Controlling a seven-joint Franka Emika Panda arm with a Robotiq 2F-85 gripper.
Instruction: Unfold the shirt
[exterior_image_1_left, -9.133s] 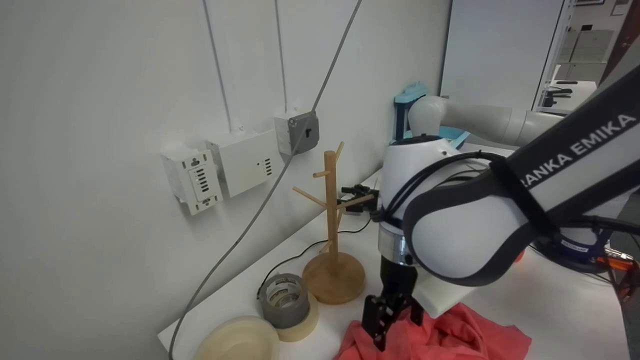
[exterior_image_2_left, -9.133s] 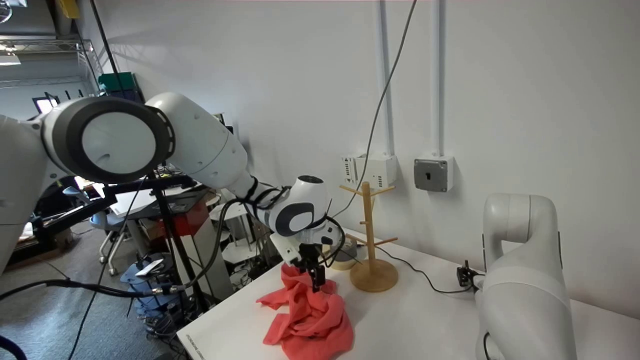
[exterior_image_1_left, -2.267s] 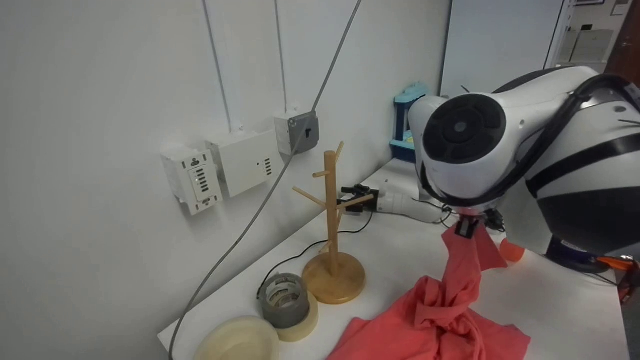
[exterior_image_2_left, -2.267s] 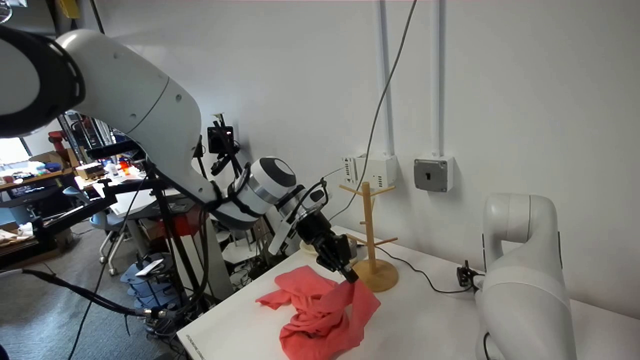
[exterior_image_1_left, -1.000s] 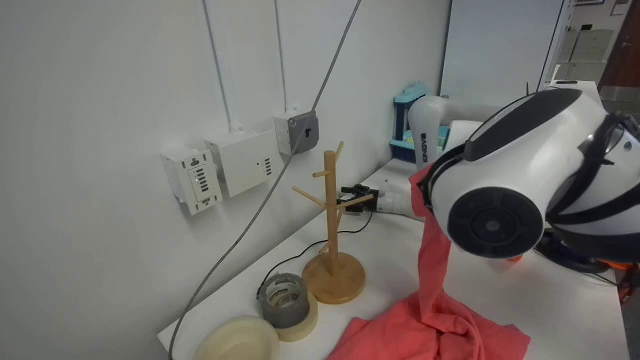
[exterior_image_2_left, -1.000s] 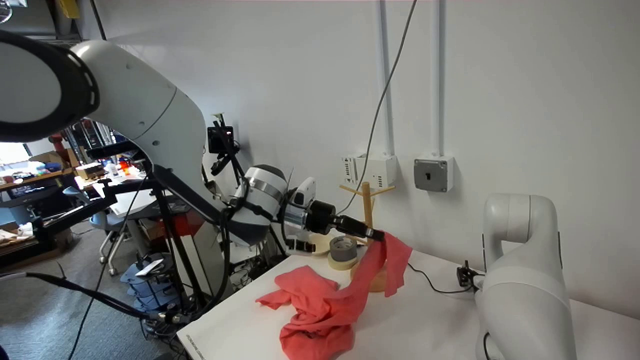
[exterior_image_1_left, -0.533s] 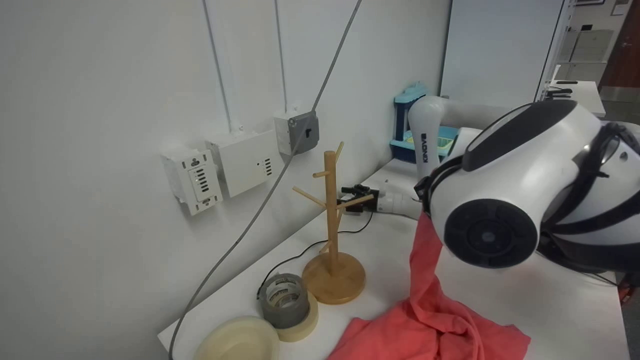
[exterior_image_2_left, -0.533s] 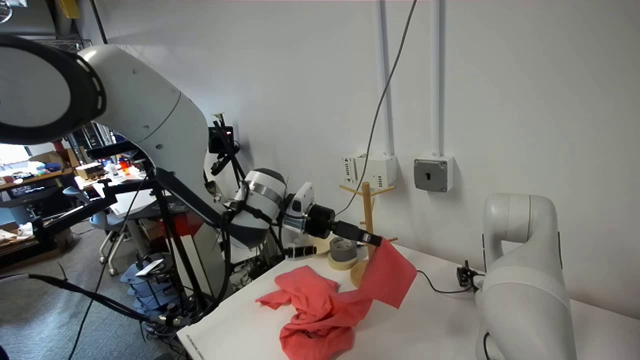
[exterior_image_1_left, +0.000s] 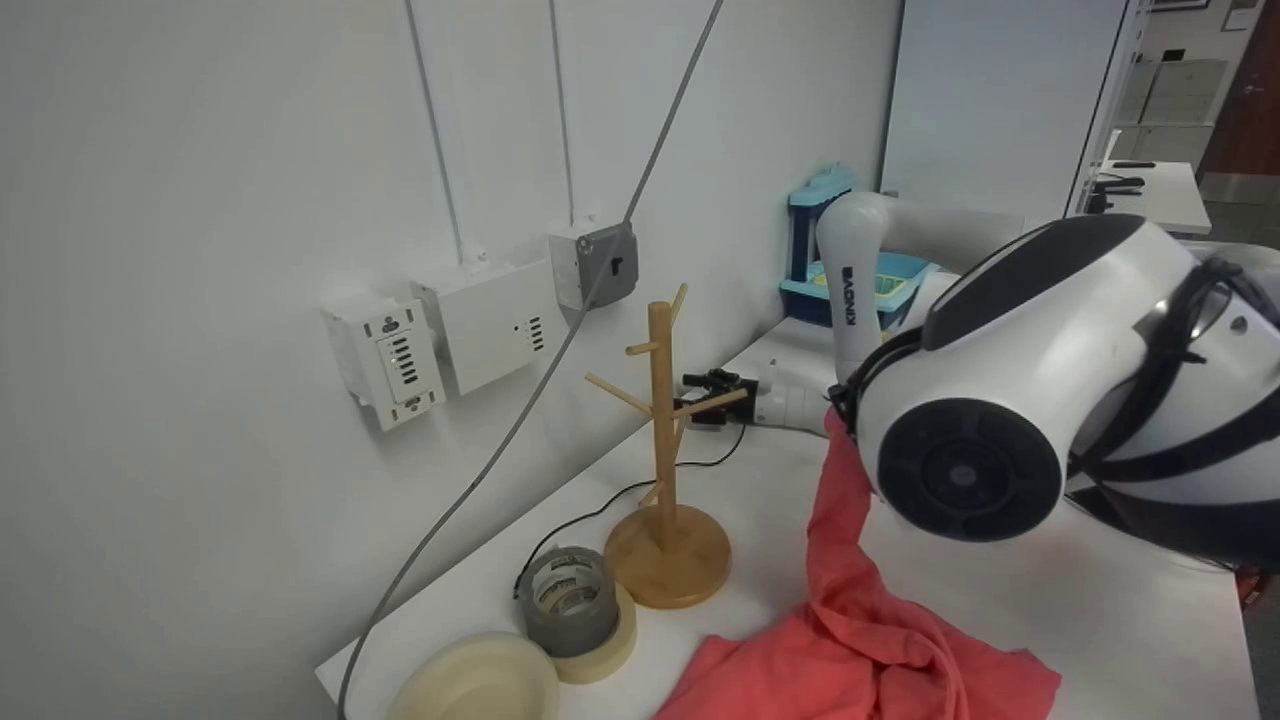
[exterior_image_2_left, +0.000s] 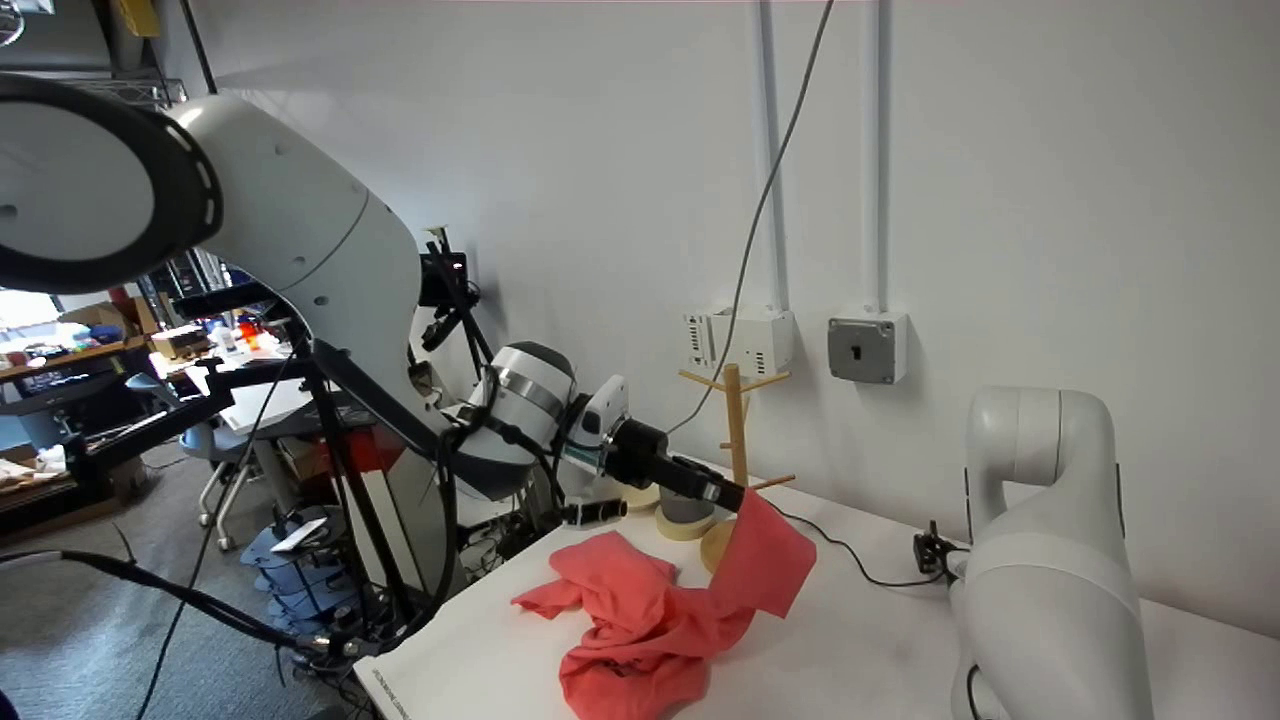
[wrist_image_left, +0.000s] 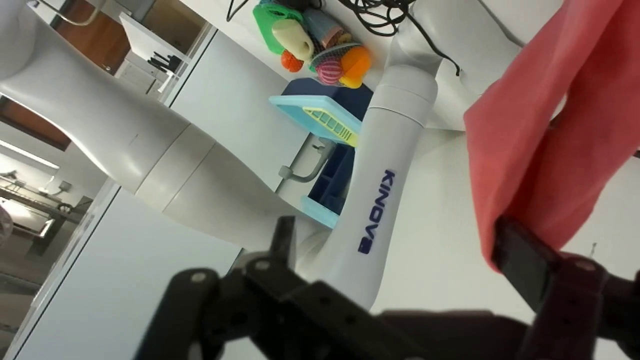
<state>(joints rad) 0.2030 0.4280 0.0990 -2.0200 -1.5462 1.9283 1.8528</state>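
Seems to be at the letting-go of one raised end, with the unfolding only partly done. See the shirt (exterior_image_2_left: 650, 625) in the lower middle of an exterior view, mostly crumpled on the tabletop (exterior_image_2_left: 870, 640), with a flap (exterior_image_2_left: 768, 560) lifted just right of centre. In an exterior view, note also a narrow twisted strip (exterior_image_1_left: 838, 560), climbing from the heap at bottom right of centre to behind the white arm (exterior_image_1_left: 1040, 330), apart from the wooden stand (exterior_image_1_left: 668, 555). In the wrist view, find the tool (wrist_image_left: 397, 237) spread wide, with cloth against the finger (wrist_image_left: 525, 267) at lower right. Clamped on nothing, then; cannot tell cloth draped over that finger from cloth just brushing it. Next, probably needs to slip the finger clear without dragging the flap over the heap, so as to leave it lying on the tabletop. After that, likely calls for a pinch on a crumpled fold, to draw it outward.
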